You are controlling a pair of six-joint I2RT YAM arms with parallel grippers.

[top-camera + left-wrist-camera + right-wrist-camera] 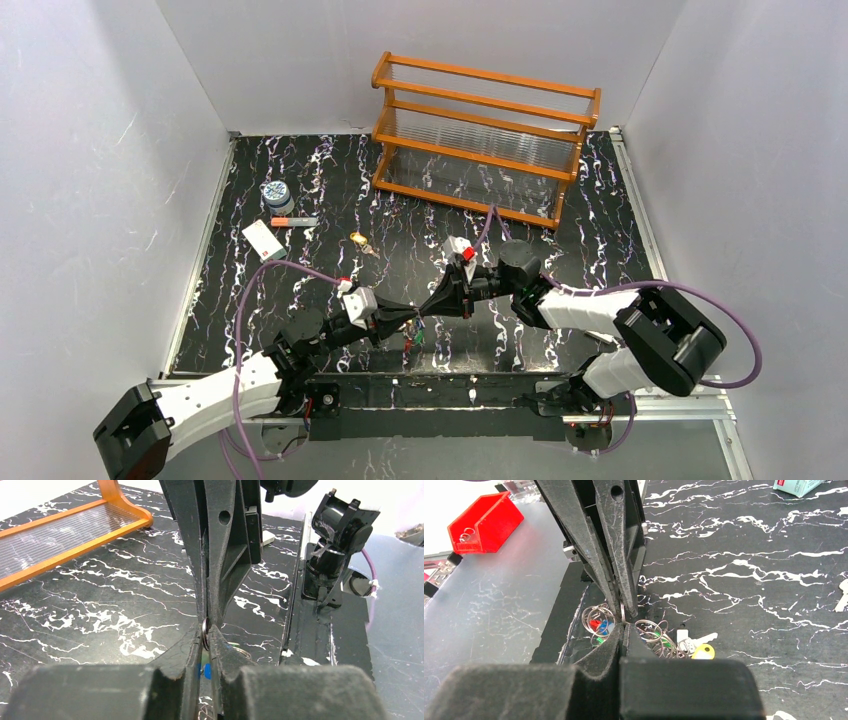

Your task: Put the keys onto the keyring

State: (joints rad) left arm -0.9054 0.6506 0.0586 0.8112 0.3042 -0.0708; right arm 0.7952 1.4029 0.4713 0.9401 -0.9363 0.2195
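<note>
My two grippers meet tip to tip over the table's near edge. The left gripper (418,318) (206,637) is shut on a thin silvery keyring (205,632), which stands edge-on between its tips. From the opposite side the right gripper (428,312) (623,626) is shut on the same keyring (622,613). Beneath them lies a tangle of rings with red, blue and green keys (600,626) and a yellow-headed key (703,651). Another loose key (362,242) lies mid-table.
A wooden rack (485,140) stands at the back. A patterned jar (277,195), an orange-tipped stick (293,221) and a small white box (263,240) are at the left. A red bin (484,522) holding a ring sits beyond the table's edge.
</note>
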